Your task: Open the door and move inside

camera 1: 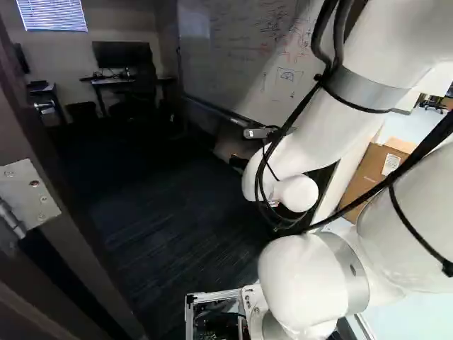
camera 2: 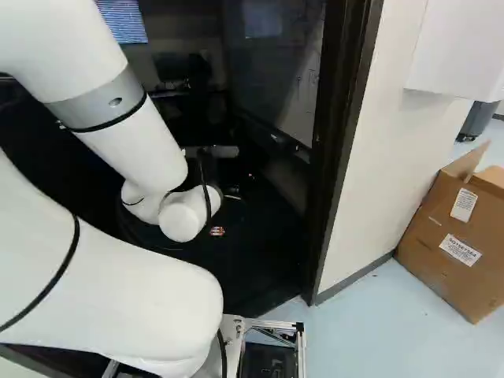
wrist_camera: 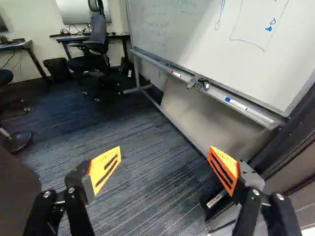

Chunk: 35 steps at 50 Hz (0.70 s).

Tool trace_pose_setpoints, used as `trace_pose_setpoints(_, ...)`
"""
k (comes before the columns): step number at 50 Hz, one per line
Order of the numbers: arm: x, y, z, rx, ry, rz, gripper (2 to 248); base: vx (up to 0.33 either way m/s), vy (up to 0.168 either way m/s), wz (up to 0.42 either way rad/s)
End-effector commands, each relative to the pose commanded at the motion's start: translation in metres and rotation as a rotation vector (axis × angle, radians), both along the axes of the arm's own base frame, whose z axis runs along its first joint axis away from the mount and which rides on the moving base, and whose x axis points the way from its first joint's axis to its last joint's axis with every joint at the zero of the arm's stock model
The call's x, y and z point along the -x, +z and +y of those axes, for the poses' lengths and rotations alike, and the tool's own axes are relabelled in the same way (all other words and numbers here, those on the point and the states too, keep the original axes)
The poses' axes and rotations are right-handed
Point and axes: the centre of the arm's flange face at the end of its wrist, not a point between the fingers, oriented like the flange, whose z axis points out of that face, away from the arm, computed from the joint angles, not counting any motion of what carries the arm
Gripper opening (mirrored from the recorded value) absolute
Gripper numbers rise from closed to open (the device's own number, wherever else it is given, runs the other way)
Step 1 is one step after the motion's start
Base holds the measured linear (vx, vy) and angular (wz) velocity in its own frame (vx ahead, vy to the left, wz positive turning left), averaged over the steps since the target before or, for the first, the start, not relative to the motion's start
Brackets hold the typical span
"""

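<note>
The door [camera 1: 18, 131] stands open at the left of the left base view, with a hinge plate [camera 1: 30, 193] near and a silver handle [camera 1: 44, 106] farther in. Across the doorway, the dark frame [camera 2: 340, 150] rises right of the arm in the right base view. My gripper [camera 1: 239, 163] reaches into the room, mostly hidden behind the wrist in the left base view. In the wrist view the gripper [wrist_camera: 165, 164] is open, its orange pads wide apart over dark carpet, nothing between them. The frame's side [wrist_camera: 290, 147] is beside one finger.
A whiteboard [wrist_camera: 211, 44] on a stand runs along one side of the room. Desks, an office chair [wrist_camera: 96, 46] and a bin [wrist_camera: 57, 70] are at the far end. Outside, a cardboard box [camera 2: 453, 236] leans by the white wall [camera 2: 386, 173].
</note>
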Motion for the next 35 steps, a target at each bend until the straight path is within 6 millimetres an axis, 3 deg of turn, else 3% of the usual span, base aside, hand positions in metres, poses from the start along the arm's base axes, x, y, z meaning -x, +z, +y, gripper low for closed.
trace_pose_setpoints(20,0.0000,0.0000,0.0000,0.000,0.000,0.000,247,0.170,-0.020,-0.001)
trace_pose_setpoints(35,0.0000,0.0000,0.0000,0.000,0.000,0.000,247,0.163,0.015,0.217)
